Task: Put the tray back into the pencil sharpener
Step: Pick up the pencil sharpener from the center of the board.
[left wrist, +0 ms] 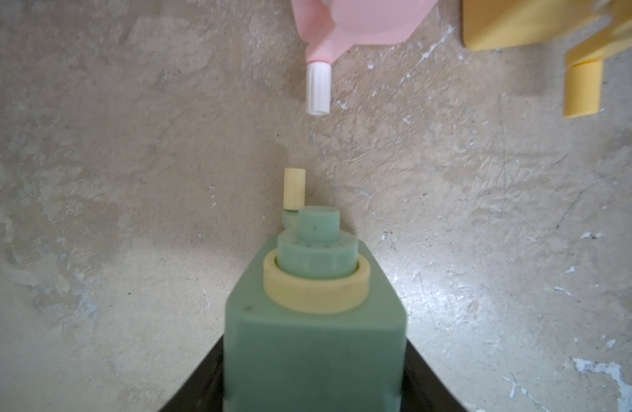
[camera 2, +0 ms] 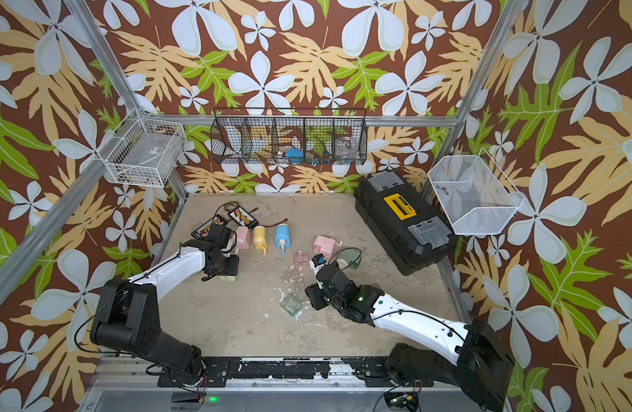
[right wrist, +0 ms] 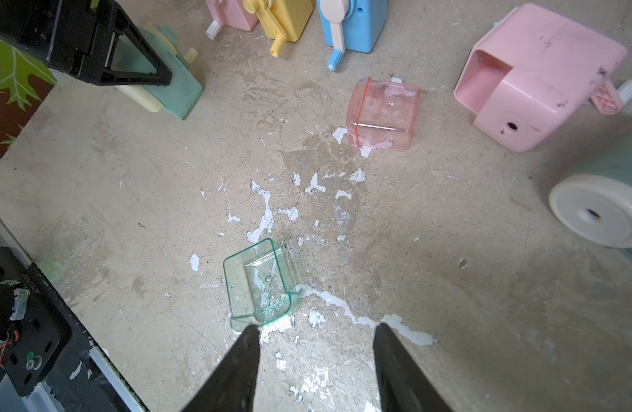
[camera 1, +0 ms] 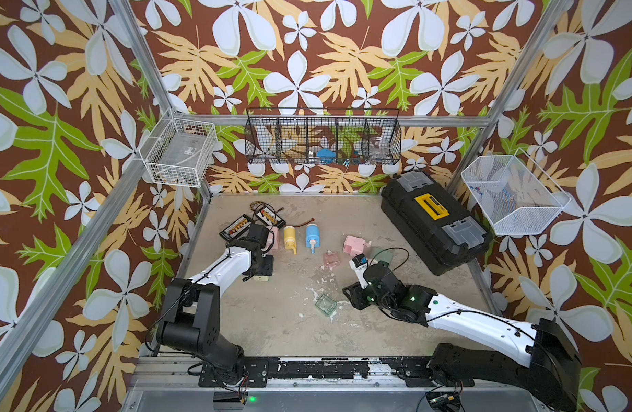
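Left gripper (left wrist: 314,360): jaws clamped against both sides of the green pencil sharpener (right wrist: 179,96), crank end pointing away from the wrist, at the left of the table (right wrist: 450,285). Behind it, a row of three sharpeners lying down: pink sharpener (camera 2: 242,236), yellow sharpener (camera 2: 259,233), blue sharpener (camera 2: 282,233). Centre: pink tray (right wrist: 382,114), lying loose on the table. Nearer the robot, the green tray (right wrist: 259,281), transparent, open side up, well apart from the green pencil sharpener. Right of the pink tray, a pink boxy sharpener (right wrist: 542,78) on its side, its tray slot vacant. Right gripper (right wrist: 316,327): jaws apart and holding nothing, well above the table, off to the right of the green tray. Far right: black toolbox (camera 1: 435,221).
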`<state>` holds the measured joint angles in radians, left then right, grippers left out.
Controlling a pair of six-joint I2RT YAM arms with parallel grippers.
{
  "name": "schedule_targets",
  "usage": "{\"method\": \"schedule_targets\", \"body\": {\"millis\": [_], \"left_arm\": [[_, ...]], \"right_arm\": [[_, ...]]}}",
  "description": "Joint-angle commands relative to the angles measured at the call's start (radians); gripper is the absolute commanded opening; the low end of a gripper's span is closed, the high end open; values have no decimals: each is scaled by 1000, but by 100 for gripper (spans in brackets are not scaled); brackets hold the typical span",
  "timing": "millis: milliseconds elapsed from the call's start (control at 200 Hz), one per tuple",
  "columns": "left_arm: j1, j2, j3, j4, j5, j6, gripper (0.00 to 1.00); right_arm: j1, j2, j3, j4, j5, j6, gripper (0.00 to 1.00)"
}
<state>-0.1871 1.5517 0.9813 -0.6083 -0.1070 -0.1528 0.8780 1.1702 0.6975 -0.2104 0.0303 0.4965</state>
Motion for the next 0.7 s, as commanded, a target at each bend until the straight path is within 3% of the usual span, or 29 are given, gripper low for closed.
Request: {"method": "schedule_targets", "body": {"millis": [0, 135, 310, 440, 521, 696], "left_arm": [[1, 3, 2, 7, -23, -11, 52], [2, -76, -8, 17, -7, -119, 36], [-22, -267, -91, 58, 73, -402, 35], [-89, -378, -146, 40, 36, -640, 35], [-136, -413, -158, 1, 3, -758, 23], [-239, -468, -182, -134, -90, -1052, 23]], "right_arm": [[-4, -12, -2, 11, 15, 6, 53], [-5, -26, -5, 12, 22, 8, 52], [-6, -36, -16, 25, 27, 17, 52], [-7, -32, -18, 32, 26, 23, 51], [-7, -29, -15, 35, 25, 24, 51], [-7, -20, -5, 31, 26, 25, 50]]}}
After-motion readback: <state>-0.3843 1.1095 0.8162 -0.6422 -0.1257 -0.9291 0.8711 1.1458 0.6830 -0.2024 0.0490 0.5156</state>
